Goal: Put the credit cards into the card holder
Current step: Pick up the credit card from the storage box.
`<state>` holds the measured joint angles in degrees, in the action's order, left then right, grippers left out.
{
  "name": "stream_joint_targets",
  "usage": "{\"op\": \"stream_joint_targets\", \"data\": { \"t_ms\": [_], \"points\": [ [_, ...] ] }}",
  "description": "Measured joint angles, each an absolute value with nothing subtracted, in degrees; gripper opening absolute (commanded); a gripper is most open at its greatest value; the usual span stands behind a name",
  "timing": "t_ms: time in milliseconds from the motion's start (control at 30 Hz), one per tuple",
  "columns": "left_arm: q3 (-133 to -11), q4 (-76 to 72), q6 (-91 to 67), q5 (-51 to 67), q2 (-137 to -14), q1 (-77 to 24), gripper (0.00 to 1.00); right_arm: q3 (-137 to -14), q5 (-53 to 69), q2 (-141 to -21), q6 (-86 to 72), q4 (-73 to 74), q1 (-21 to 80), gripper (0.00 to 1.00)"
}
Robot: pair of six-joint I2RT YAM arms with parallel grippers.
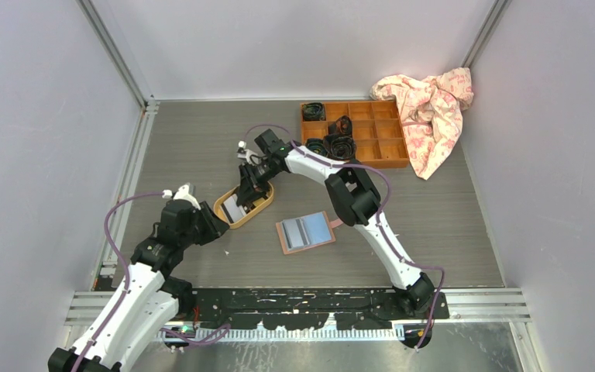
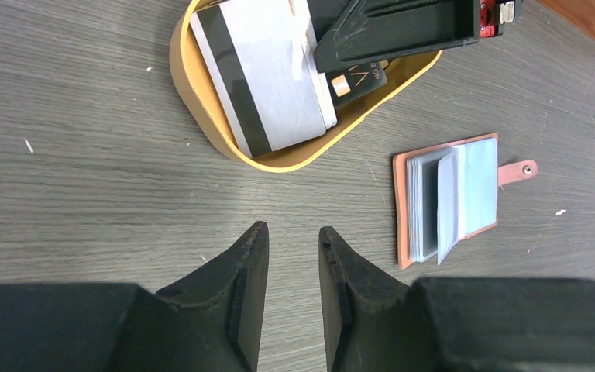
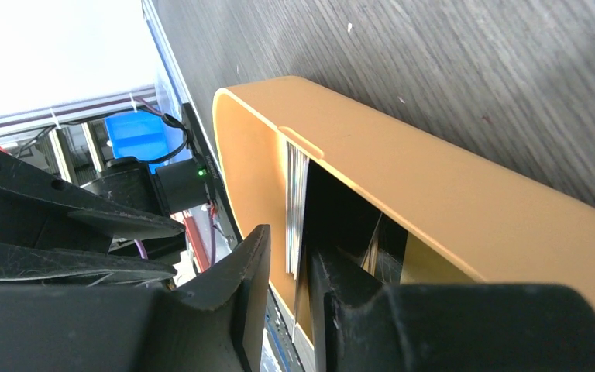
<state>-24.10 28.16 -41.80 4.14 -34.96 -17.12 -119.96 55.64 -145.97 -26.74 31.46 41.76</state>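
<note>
Grey tabletop boxed in by pale walls

The tabletop (image 1: 449, 209) is dark grey with a wood grain. Plain, pale lavender-white walls close it in: a back wall (image 1: 294, 46), a left wall (image 1: 39, 155) and a right wall (image 1: 558, 155). Silver aluminium posts (image 1: 116, 50) rise in both back corners, and a silver rail (image 1: 488, 306) runs along the near edge. The light is soft and even.

Only faint, unreadable white lettering shows on the dark card (image 2: 364, 76).

Grey wood-grain table (image 1: 186, 155); on it yellow tray (image 2: 182, 77), open pink card holder (image 1: 305, 232), compartment box (image 1: 380, 163), floral cloth (image 1: 432, 116).
</note>
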Motion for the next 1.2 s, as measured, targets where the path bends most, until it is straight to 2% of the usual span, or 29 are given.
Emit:
{"op": "stream_joint_targets", "data": {
  "t_ms": [100, 267, 433, 700, 800, 933, 1033, 1200],
  "points": [
    [-24.1, 28.2, -41.8, 4.1, -34.9, -17.1, 0.31, -119.7, 55.6, -146.0, -26.7, 31.4, 41.5, 0.27],
    [-24.1, 28.2, -41.9, 4.2, -34.7, -17.1, 0.31, -119.6, 55.0, -145.9, -26.0, 31.8, 41.1, 0.15],
    [-24.1, 28.2, -42.2, 4.6, -34.3, -17.1, 0.31, -119.6, 52.8, -145.4, -24.1, 33.3, 40.6, 0.07],
    [-24.1, 28.1, -43.5, 6.7, -32.6, -17.1, 0.34, -119.5, 49.5, -141.9, -20.4, 36.6, 39.7, 0.06],
    [-24.1, 27.7, -43.9, 7.8, -32.1, -17.1, 0.39, -119.5, 49.0, -140.3, -19.3, 36.9, 39.2, 0.06],
    [-24.1, 26.0, -44.9, 10.2, -31.2, -17.1, 0.55, -119.2, 48.7, -138.7, -18.0, 37.4, 38.8, 0.06],
    [-23.6, 23.2, -45.9, 12.9, -30.0, -17.1, 0.62, -117.7, 48.7, -137.1, -17.3, 37.4, 38.4, 0.06],
    [-19.4, 14.5, -48.9, 18.6, -26.2, -17.1, 0.64, -110.4, 50.9, -131.0, -16.6, 35.7, 37.7, 0.06]
  ]
}}
